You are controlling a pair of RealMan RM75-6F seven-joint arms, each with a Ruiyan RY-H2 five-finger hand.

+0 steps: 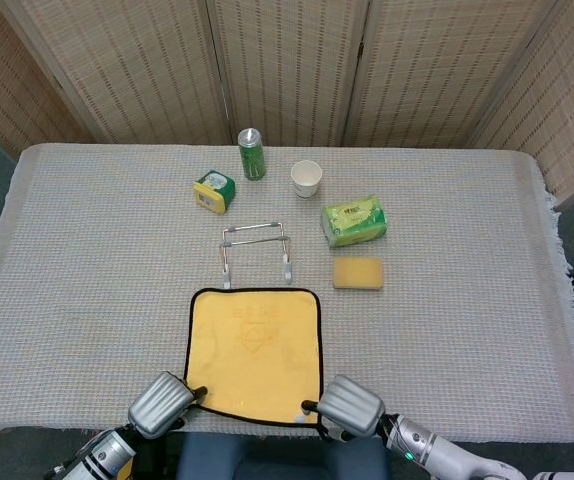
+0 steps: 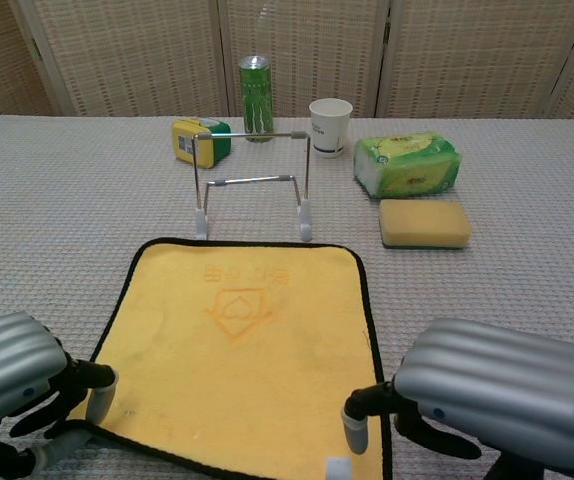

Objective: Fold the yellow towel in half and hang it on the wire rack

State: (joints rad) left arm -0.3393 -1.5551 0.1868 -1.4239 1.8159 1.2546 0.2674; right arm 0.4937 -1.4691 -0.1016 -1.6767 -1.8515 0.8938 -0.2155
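Observation:
The yellow towel (image 1: 255,350) with black trim lies flat at the table's near edge, also seen in the chest view (image 2: 242,350). The wire rack (image 1: 255,245) stands upright just beyond its far edge (image 2: 252,180). My left hand (image 1: 164,403) is at the towel's near left corner, and its fingertips (image 2: 97,388) pinch the trim there. My right hand (image 1: 352,405) hovers at the near right corner (image 2: 497,385). One of its fingertips (image 2: 354,430) touches the towel's right edge, and its fingers are apart with nothing held between them.
Behind the rack stand a green can (image 1: 251,153), a paper cup (image 1: 306,178) and a yellow-green box (image 1: 214,190). A green tissue pack (image 1: 354,221) and a yellow sponge (image 1: 357,272) lie to the rack's right. Woven screens close off the back.

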